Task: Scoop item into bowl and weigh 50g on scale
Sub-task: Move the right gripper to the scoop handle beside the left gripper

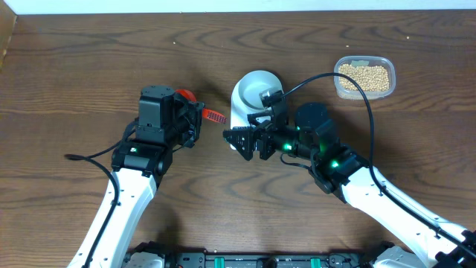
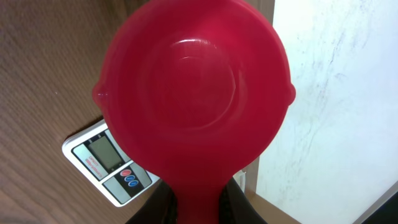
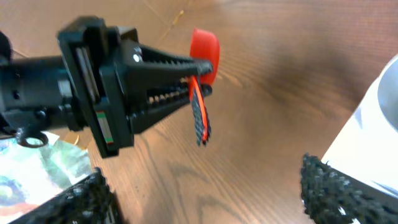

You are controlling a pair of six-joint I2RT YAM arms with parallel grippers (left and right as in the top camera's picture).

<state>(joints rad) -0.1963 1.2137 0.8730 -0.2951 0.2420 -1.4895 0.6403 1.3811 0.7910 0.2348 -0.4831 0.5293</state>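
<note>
My left gripper (image 1: 195,123) is shut on the handle of a red scoop (image 1: 184,95), whose ribbed handle end pokes out toward the right. In the left wrist view the scoop (image 2: 193,93) fills the frame and no beans show on it. The pale bowl (image 1: 256,86) sits on the white scale (image 1: 239,119). The scale's display and buttons (image 2: 107,162) show below the scoop. My right gripper (image 1: 236,141) is open and holds nothing. It hangs over the scale's near end, facing the left gripper. The beans (image 1: 364,75) lie in a clear tub at the far right.
The clear plastic tub (image 1: 339,86) stands right of the bowl, beyond my right arm. In the right wrist view, bare wood lies between my open fingers (image 3: 336,193), with the scale's edge (image 3: 367,146) at the right. The table's far edge meets a white wall (image 2: 336,93).
</note>
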